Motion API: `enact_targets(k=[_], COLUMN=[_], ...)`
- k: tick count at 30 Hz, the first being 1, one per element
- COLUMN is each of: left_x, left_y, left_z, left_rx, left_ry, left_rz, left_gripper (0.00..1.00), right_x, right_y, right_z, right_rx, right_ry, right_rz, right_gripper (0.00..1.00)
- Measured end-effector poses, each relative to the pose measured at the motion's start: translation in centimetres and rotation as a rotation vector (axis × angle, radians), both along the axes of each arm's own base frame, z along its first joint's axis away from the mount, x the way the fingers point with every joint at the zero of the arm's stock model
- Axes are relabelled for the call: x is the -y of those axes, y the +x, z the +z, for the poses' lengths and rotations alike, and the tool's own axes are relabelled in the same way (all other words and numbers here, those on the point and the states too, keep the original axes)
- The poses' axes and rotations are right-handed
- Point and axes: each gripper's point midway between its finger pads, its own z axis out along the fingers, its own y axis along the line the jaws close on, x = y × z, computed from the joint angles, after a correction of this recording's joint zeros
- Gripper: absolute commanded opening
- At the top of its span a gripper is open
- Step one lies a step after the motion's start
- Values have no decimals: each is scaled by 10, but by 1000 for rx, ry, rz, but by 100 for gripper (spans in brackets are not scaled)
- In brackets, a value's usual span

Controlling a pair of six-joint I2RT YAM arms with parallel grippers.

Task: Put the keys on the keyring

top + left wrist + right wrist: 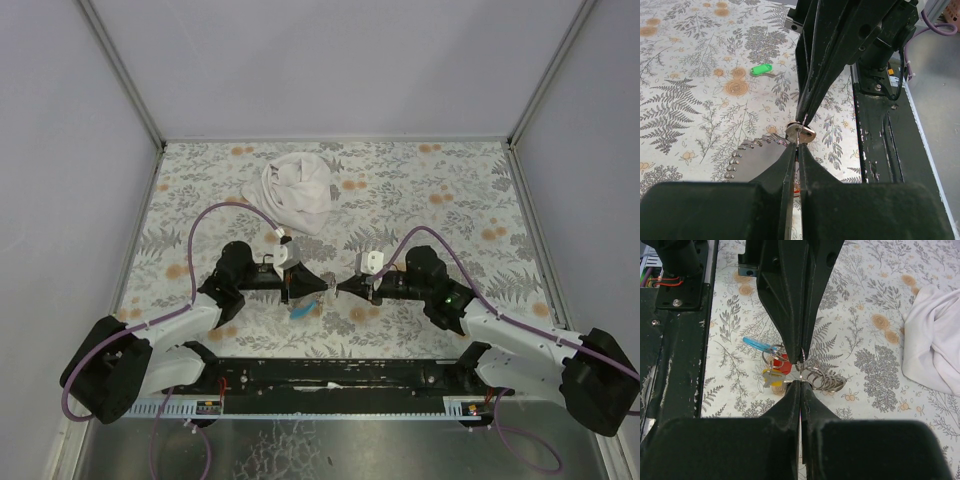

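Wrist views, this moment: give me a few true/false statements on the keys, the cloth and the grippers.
The green key lies on the table, apart from both grippers. True.
The left gripper is wide open. False: its jaws are shut, tip to tip with the right gripper.
The red key and yellow key sit right beside the keyring at the gripper tips. True.
The white cloth covers the keyring. False: it lies bunched farther back, apart from both grippers.
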Motion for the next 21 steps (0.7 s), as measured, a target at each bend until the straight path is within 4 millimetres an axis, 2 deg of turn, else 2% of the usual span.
enact_targets(k=[7,21], left_x=[0,0], left_y=[0,0], left_z=[-1,-1], left_rx=[-4,-4], left_ry=[5,5], left_rz=[-1,-2], left_gripper=[0,0], right_x=[0,1], right_y=[1,-1], right_z=[5,2], right_rx=[14,6], right_ry=[12,1], right_rz=[-6,1], right_gripper=[0,0])
